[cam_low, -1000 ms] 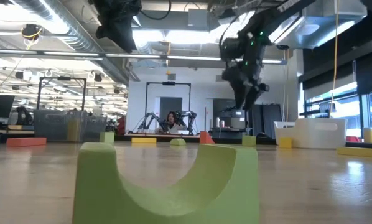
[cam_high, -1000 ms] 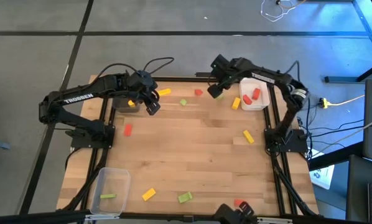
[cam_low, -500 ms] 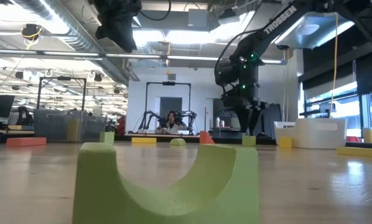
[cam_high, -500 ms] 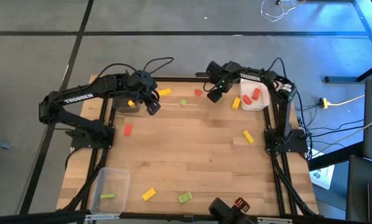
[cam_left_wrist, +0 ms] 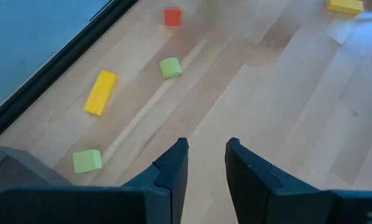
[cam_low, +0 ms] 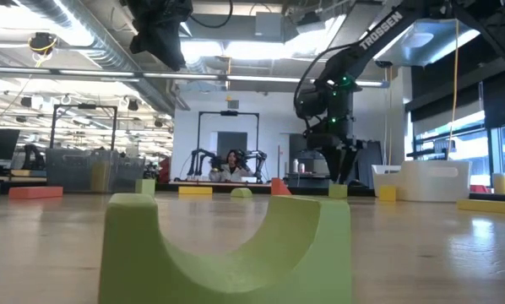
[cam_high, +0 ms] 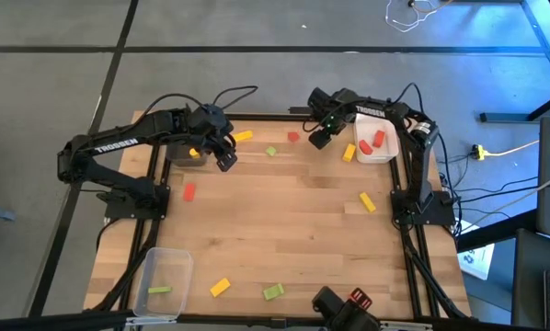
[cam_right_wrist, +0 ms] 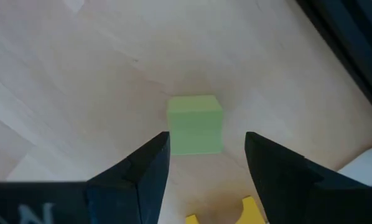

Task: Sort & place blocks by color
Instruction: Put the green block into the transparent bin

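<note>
- My right gripper (cam_high: pixel 319 138) hangs low near the far edge of the table (cam_high: pixel 284 221), just beside the white tray (cam_high: pixel 389 153) in the far right corner; its fingers (cam_right_wrist: pixel 142 168) stand apart with a light green block (cam_right_wrist: pixel 195 123) on the wood between their tips, not yet clamped.
- From the table-level camera, that gripper (cam_low: pixel 340 176) points straight down near the far edge; whether the tips touch the wood I cannot tell.
- The white tray holds two red blocks (cam_high: pixel 378 139), and a yellow block (cam_high: pixel 349 153) lies just outside its near left side.
- My left gripper (cam_high: pixel 225 158) hovers near the far left corner, beside the dark grey tray (cam_high: pixel 181 156); its fingers (cam_left_wrist: pixel 173 168) are a little apart and hold nothing.
- Ahead of the left gripper, along the far edge, lie a yellow bar (cam_left_wrist: pixel 100 92), a green block (cam_left_wrist: pixel 170 67), a red block (cam_left_wrist: pixel 172 16) and another green block (cam_left_wrist: pixel 87 160).
- A red block (cam_high: pixel 189 191) sits near the left edge, and a yellow bar (cam_high: pixel 367 201) toward the right edge.
- The clear tray (cam_high: pixel 148 292) in the near left corner holds one green bar (cam_high: pixel 160 290).
- Along the near edge rest a yellow block (cam_high: pixel 220 287) and a green arched block (cam_high: pixel 273 292).
</note>
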Motion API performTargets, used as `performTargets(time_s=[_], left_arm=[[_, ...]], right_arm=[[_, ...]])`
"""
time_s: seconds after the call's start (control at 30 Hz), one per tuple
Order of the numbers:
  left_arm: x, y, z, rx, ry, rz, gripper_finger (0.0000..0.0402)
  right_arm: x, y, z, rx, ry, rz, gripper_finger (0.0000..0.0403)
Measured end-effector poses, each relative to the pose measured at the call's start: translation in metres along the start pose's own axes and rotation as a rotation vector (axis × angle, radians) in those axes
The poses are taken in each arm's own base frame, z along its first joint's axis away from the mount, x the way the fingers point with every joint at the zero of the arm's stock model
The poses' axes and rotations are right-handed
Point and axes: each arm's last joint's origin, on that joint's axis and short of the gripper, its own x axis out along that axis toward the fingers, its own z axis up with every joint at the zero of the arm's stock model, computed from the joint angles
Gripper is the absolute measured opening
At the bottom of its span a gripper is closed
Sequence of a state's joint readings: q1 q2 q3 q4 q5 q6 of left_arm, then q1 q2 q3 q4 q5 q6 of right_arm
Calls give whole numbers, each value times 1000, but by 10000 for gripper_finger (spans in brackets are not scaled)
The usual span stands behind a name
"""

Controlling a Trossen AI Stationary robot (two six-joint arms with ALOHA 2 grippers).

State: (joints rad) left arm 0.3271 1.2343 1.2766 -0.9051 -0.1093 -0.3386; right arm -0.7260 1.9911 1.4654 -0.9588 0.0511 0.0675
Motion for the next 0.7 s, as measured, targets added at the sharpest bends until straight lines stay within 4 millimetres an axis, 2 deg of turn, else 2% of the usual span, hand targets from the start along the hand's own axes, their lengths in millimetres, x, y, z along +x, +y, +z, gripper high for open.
performTargets(time_s=[0.2, 0.7], left_arm=[[0, 0, 0, 0, 0, 0, 96], [0, 0, 0, 0, 0, 0, 96]], right_arm=[[0, 1, 0, -21, 4, 75, 209], [1, -2, 0, -16, 4, 33, 209]])
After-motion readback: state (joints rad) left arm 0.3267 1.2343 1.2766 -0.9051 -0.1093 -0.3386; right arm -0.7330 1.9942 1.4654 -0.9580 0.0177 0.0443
